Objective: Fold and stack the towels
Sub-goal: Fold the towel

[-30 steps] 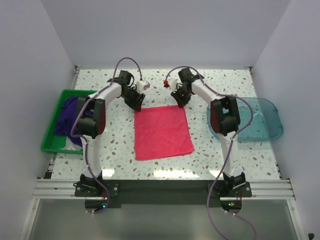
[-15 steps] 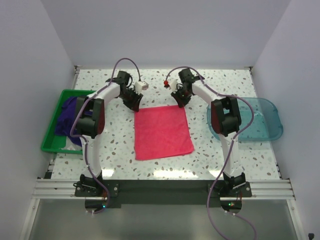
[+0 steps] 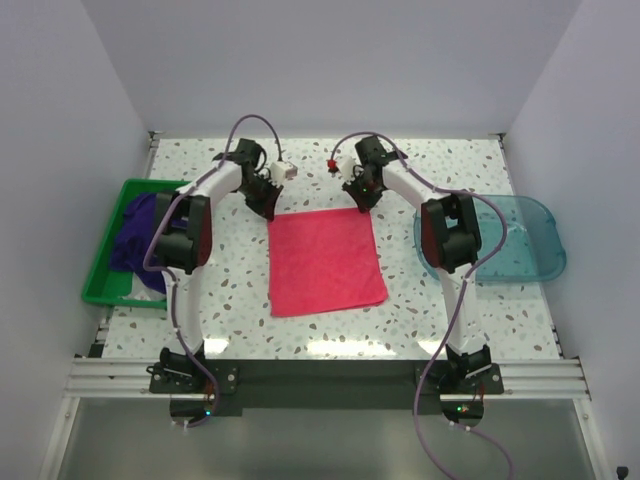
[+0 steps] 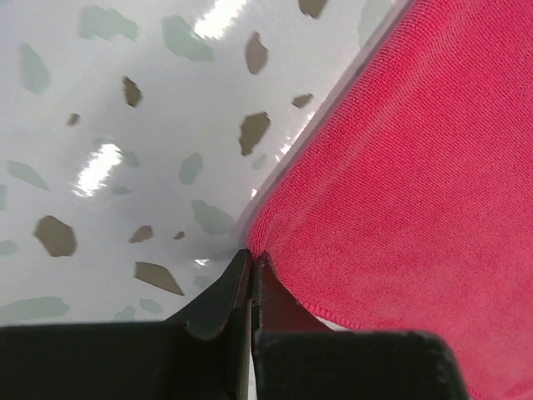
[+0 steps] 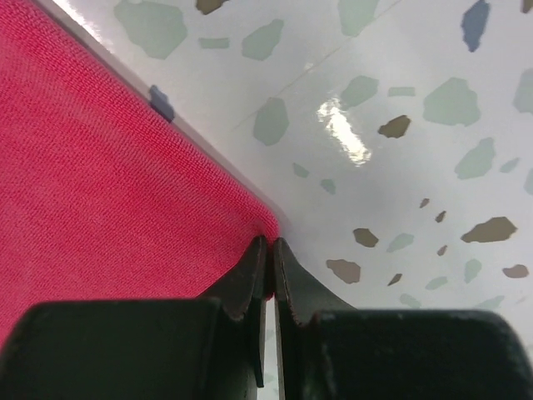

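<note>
From above, the left hand (image 4: 251,258) and right hand (image 5: 271,246) are too small and too buried under their wrists to read, at the pink towel's (image 3: 325,262) far corners. In both wrist views the towel runs off the picture edges, and each corner's tip vanishes between closed fingers (image 4: 216,300). At the counter's (image 3: 230,290) left edge, the left arm (image 3: 185,235) covers part of the purple towels (image 3: 135,235) in the bin (image 3: 105,290); their number cannot be told. The right arm (image 3: 450,235) hides part of the tray (image 3: 525,240).
</note>
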### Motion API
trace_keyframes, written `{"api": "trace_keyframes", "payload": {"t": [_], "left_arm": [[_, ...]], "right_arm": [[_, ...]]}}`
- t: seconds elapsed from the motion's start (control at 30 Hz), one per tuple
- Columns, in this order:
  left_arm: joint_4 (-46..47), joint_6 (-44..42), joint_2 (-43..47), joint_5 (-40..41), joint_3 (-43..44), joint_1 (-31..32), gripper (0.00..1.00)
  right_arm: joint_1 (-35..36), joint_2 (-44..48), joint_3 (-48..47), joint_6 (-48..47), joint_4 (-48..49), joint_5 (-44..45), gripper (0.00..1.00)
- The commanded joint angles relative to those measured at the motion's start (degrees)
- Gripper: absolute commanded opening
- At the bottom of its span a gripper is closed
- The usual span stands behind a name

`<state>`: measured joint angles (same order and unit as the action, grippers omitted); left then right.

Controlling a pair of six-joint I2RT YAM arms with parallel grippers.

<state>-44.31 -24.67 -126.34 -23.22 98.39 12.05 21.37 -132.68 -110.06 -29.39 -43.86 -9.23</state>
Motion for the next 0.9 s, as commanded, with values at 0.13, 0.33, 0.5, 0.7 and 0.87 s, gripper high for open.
{"api": "trace_keyframes", "payload": {"t": [0.13, 0.33, 0.5, 0.7, 0.87], "left_arm": [[8.0, 1.37, 1.0, 9.76, 7.17, -0.54, 0.0], [12.58, 6.64, 6.18, 13.64, 3.49, -0.19, 0.0], [15.04, 11.56, 13.04, 19.17, -6.27, 1.13, 0.0], [17.68, 19.56, 22.53, 23.05, -15.76, 1.83, 0.0], [17.95, 26.22, 29.04, 21.82, -24.1, 2.89, 0.0]], "right_arm": [[-0.54, 3.39, -2.88, 0.38, 6.85, 11.78, 0.0], [-0.01, 8.65, 1.86, 2.14, 10.36, 16.87, 0.0], [1.57, 14.99, 9.94, 4.16, 13.27, 20.74, 0.0], [5.35, 22.81, 18.29, 6.71, 15.2, 27.16, 0.0], [8.95, 28.26, 27.59, 11.01, 16.69, 29.36, 0.0]]}}
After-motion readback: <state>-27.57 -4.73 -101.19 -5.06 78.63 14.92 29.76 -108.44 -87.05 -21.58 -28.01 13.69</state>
